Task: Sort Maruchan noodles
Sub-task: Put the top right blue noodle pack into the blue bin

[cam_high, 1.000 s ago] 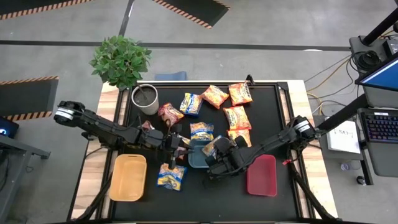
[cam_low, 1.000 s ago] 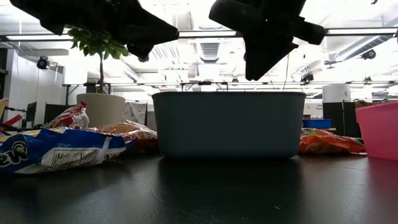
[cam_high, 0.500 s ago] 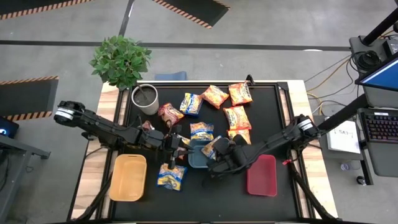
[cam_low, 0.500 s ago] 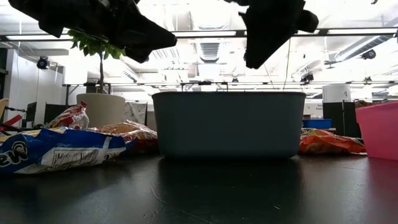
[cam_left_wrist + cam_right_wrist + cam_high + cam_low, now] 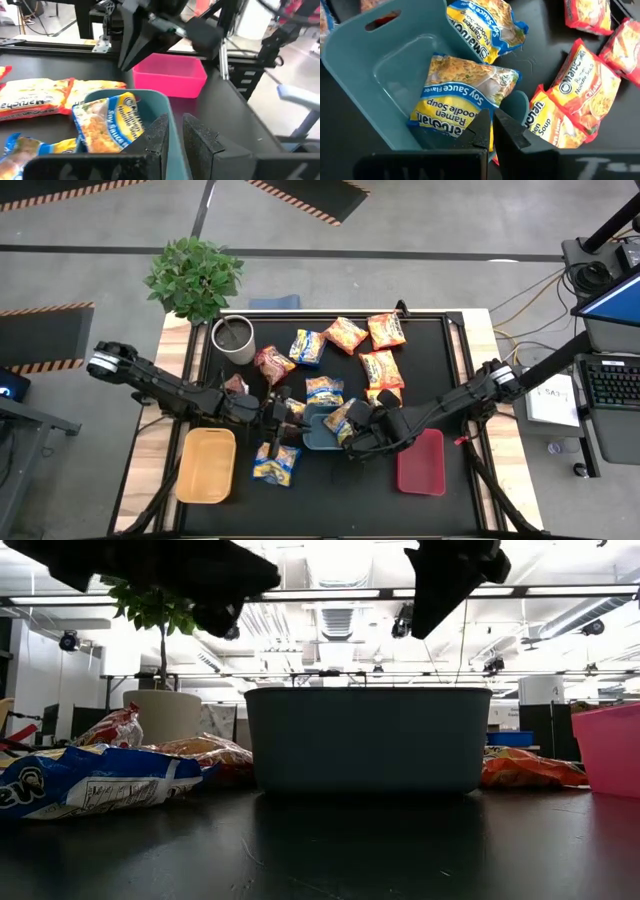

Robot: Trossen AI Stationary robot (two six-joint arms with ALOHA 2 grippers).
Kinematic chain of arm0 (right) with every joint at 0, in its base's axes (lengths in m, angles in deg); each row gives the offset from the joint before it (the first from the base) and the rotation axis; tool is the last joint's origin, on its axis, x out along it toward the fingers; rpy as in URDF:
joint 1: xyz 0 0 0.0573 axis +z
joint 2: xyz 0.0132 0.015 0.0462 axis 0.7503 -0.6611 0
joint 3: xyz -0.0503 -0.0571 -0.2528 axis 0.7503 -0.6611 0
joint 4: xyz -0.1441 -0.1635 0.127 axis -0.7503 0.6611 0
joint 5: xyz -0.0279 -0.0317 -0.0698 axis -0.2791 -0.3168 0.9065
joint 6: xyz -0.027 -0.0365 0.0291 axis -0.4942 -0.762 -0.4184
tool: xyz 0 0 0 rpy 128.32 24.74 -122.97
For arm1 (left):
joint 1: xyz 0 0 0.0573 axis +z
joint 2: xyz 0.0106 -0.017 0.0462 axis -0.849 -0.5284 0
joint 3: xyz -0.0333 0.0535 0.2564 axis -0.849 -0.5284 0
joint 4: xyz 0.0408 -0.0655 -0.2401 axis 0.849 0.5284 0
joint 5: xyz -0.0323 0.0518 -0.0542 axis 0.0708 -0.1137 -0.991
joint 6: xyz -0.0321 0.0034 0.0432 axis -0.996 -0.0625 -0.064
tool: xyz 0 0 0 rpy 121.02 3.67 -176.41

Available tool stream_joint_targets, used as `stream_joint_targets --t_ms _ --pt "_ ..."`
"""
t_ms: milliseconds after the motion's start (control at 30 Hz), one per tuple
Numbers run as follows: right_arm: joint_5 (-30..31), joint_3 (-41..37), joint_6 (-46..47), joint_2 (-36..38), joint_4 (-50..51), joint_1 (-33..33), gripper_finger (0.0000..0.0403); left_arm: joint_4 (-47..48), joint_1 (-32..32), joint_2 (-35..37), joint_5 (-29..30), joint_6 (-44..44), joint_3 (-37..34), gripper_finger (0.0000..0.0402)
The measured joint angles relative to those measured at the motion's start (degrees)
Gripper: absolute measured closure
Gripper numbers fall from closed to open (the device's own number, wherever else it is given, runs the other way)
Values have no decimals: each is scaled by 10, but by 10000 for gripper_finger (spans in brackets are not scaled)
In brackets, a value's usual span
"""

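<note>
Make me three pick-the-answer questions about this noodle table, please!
1. Where is the soy sauce packet? A in the blue tray; B under the table; C on the floor.
2. How many trays are on the table? A one; B three; C five.
3. The yellow tray is: A empty; B full of packets; C upside down.
Answers: A, the packet rests inside the blue walls. B, a yellow, a blue and a red tray show. A, its bare bottom shows.
</note>
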State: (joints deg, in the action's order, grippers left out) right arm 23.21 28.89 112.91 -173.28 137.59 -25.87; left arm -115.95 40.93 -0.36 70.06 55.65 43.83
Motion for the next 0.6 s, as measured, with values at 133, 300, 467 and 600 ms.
stream_joint_targets --t_ms 133,300,467,600 --pt "-35 -1 13 2 -4 -2 386 -13 -38 0 81 -21 0 364" --pt "-43 -1 12 2 -4 -5 346 -15 -82 0 187 -34 0 364" --pt "-43 -1 -7 2 -4 -5 290 -19 -103 0 214 -54 0 364" --pt "-16 -7 -27 3 15 -6 247 -46 -112 -20 216 -62 0 364"
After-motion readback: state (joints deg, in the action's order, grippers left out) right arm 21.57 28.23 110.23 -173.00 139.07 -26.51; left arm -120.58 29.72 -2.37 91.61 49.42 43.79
